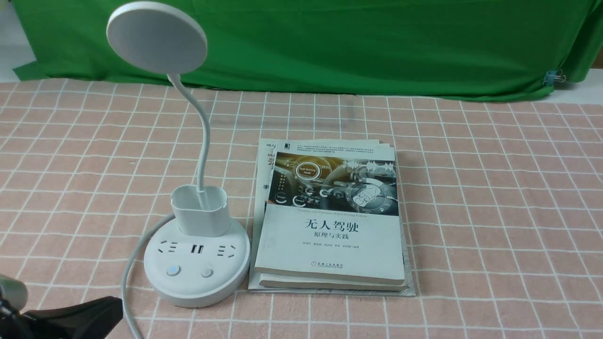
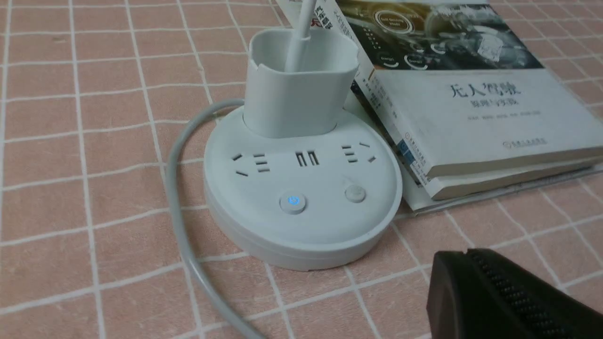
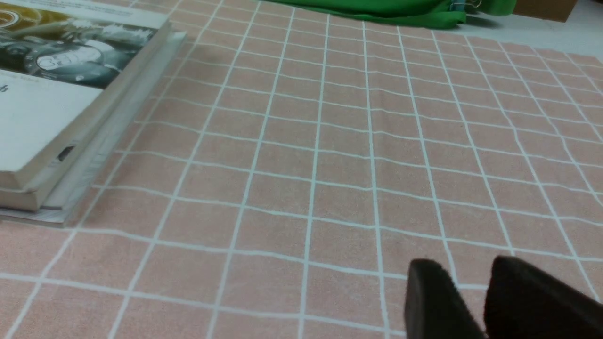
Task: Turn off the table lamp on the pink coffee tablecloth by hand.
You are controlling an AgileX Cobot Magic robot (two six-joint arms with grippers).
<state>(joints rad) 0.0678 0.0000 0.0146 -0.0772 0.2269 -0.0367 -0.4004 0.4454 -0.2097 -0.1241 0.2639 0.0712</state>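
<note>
Front view first: I have the white table lamp with its flat round disc head and bendable grey-white neck (image 1: 205, 136) standing on the pinkish-tan cloth with a white line grid (image 1: 471, 212), on the left side of the scene. Just beside its round base lies the stack of pale paperback books with a dashboard photo on the cover (image 1: 330, 245). My black left gripper (image 1: 118, 308) is low in the near left corner, apart from the base; in its wrist view the fingers lie together, closed on nothing. The black right gripper (image 3: 476, 282) shows a narrow gap between its fingers, so I call it slightly open, with nothing between them.

The round white button with a blue power mark (image 2: 293, 202) looks lit, while the plain round white button (image 2: 355, 193) shows no glow. The disc face doesn't look bright to me, so I can't tell from it whether the lamp is on. I'd judge the press is already done, and the left arm is the nearer one.

My main worry was picking the wrong button: they sit close together, and a small sideways error could land the tip on its neighbour or between them. A slanted push might slide the base or tip the tall lamp. Coming in too low, I could snag the grey power cable (image 1: 129, 268) and drag everything. Too light a touch may not click; a double press could undo it.
</note>
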